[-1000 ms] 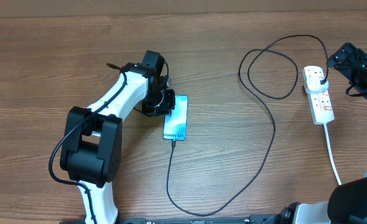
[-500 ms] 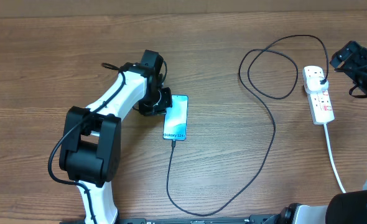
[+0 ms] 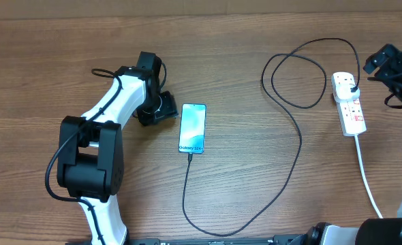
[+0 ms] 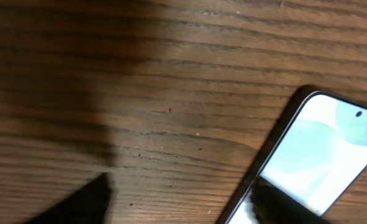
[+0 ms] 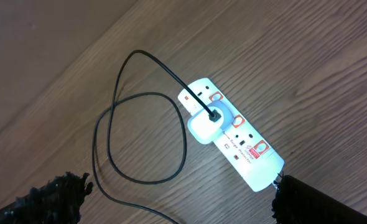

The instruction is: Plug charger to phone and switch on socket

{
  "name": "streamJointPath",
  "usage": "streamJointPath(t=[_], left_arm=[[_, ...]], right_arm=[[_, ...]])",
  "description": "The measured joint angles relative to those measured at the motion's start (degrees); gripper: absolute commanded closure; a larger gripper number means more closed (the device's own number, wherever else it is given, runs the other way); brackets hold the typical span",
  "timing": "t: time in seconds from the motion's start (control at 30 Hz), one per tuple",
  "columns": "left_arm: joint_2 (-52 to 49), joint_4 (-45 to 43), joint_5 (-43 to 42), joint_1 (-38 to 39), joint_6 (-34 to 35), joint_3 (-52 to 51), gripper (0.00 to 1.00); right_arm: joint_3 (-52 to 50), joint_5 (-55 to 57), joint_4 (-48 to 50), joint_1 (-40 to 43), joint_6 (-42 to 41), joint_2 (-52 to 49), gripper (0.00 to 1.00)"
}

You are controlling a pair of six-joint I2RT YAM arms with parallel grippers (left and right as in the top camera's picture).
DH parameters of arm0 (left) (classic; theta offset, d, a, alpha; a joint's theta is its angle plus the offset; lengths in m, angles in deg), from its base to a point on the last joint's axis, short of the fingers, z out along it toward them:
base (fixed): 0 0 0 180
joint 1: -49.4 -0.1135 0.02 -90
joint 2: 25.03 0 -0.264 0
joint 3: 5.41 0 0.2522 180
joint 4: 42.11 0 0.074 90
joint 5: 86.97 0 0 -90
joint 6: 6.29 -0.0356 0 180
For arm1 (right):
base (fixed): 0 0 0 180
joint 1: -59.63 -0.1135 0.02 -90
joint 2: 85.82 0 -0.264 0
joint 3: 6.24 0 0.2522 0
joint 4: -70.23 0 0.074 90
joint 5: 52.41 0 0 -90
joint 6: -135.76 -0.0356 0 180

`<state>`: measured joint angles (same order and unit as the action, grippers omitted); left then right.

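Overhead, the phone (image 3: 192, 128) lies flat on the wooden worktop (image 3: 255, 41) a little left of the frame's centre. The charger (image 3: 300, 146) meets its lower edge, sweeps down and round to the right, loops in the upper middle and ends at the socket (image 3: 349, 102) near the right edge. Only that view takes in the whole cable and both arms: the left tool (image 3: 165, 110) sits just left of the phone and apart from it, and the right tool (image 3: 379, 62) is above and right of the socket, not touching it. The left wrist view adds that its two dark fingertips stand wide with bare wood between them, and the phone's dark-framed corner and camera dot are at lower right. The right wrist view shows its own fingertips spread wide at the bottom corners, gripping nothing. It also gives the socket close up: white, oblong, with red-marked switches and the charger's black lead entering a pale plug seated in one outlet. A second ago the left tool was against the phone's left edge; it has since drawn back to the left, and the phone has not moved. Its screen is light blue-teal with small dark lettering near the lower end, and the socket's white cord (image 3: 364, 173) trails to the lower right
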<state>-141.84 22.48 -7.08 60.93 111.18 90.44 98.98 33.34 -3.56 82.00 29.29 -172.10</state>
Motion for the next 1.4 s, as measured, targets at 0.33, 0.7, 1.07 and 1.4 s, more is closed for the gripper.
streamJointPath(t=[0.33,0.7,1.07,1.4], left_arm=[[0.0,0.0,1.0,0.0,0.1,0.0,0.0],[0.0,-0.3,-1.0,0.0,2.6,0.0,0.0],[0.0,-0.3,-1.2,0.0,2.7,0.0,0.0],[0.0,-0.3,-1.2,0.0,2.7,0.0,0.0]], right_arm=[[0.0,0.0,0.0,0.0,0.0,1.7,0.0],[0.0,0.0,0.0,-8.1,0.0,2.9,0.0],[0.0,0.0,0.0,-11.6,0.0,2.9,0.0],[0.0,0.0,0.0,-11.6,0.0,2.9,0.0]])
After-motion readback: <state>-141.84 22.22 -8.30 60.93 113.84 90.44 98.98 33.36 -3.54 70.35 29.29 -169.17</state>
